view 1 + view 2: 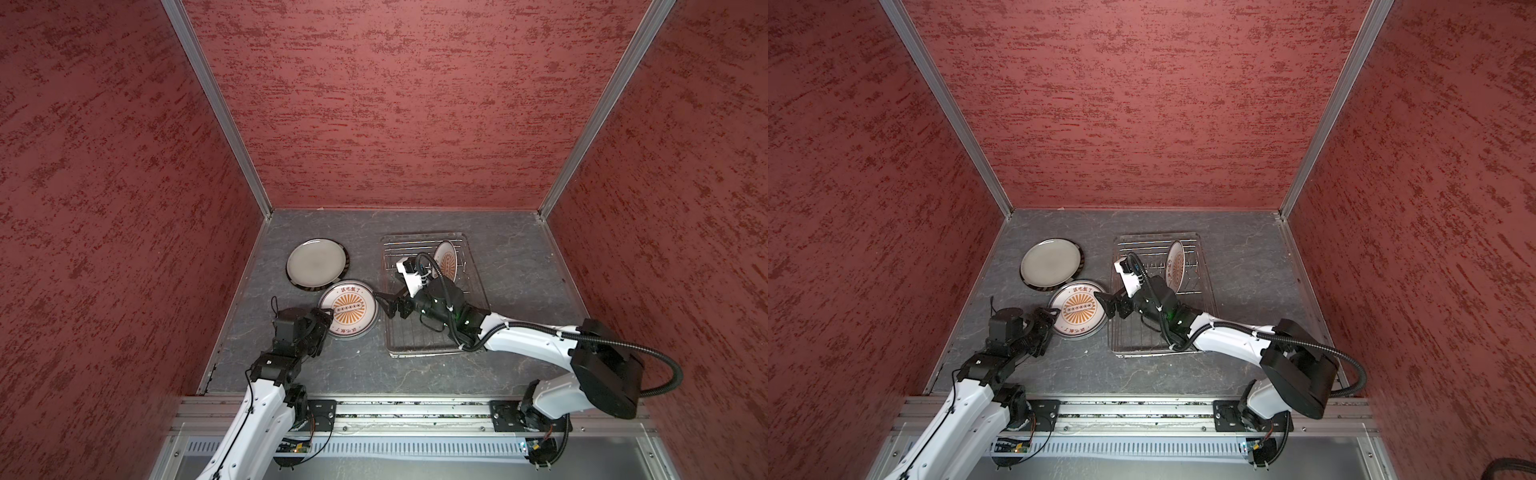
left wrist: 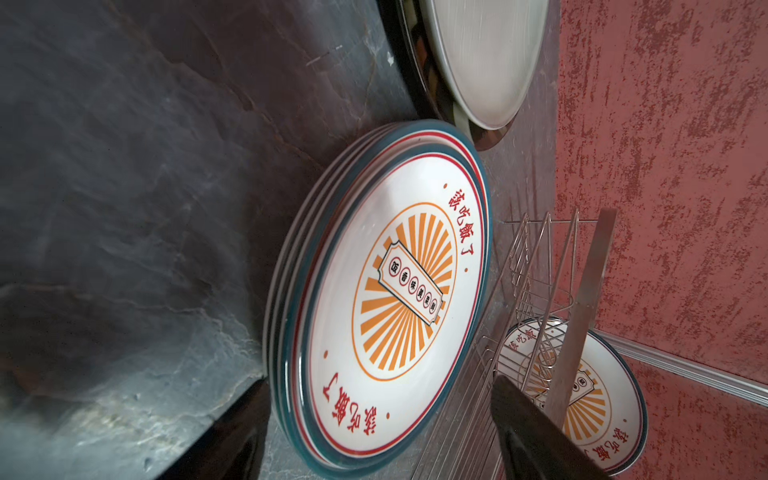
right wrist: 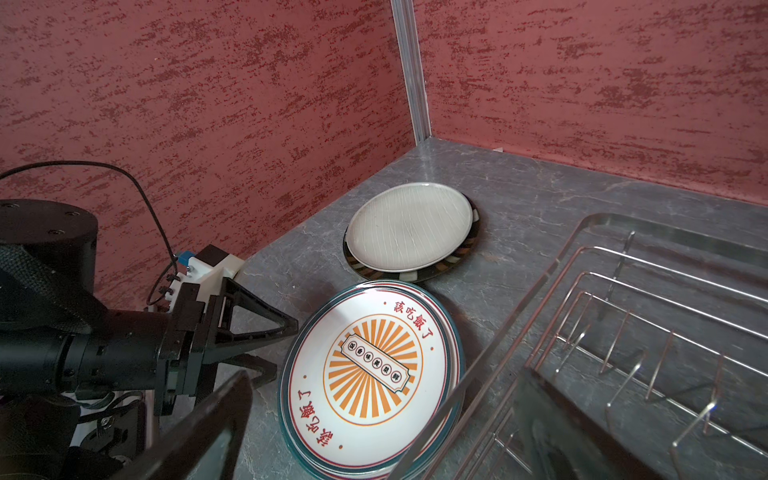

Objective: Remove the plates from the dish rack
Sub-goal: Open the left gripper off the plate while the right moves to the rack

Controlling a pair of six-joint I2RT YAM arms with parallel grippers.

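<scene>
Two robot arms are unloading crockery on a grey stone-look bench (image 1: 291, 365) walled in red, and by the look of it the job is nearing its end.

Left of centre in both top views, a stack of sunburst plates (image 1: 348, 309) is lying flat on the bench. Just above it an off-white plate (image 1: 316, 261) is resting on a dark-rimmed striped plate (image 3: 432, 272). Right of centre, the dish rack (image 1: 411, 336) is holding only one last sunburst plate (image 1: 446, 261), which is leaning on edge among the prongs (image 3: 623, 374) near the rack's upper right corner.

The left tool (image 3: 282, 348) is sitting at the lower left rim of the stack with its jaws spread, pinching nothing that I can make out. The right tool (image 1: 384, 305) is hanging over the rack's left edge, jaws spread wide and empty, pointing at the stack rather than at the plate in the rack.

My reading is that the set-down onto the stack is done and that fetching the last plate is the step now in hand. That calls for the right tool to be swinging round toward the upper right of the rack, closing on the plate's exposed rim and lifting it straight up clear of the prongs before carrying it left. The left tool should be backing off the stack without nudging it.
</scene>
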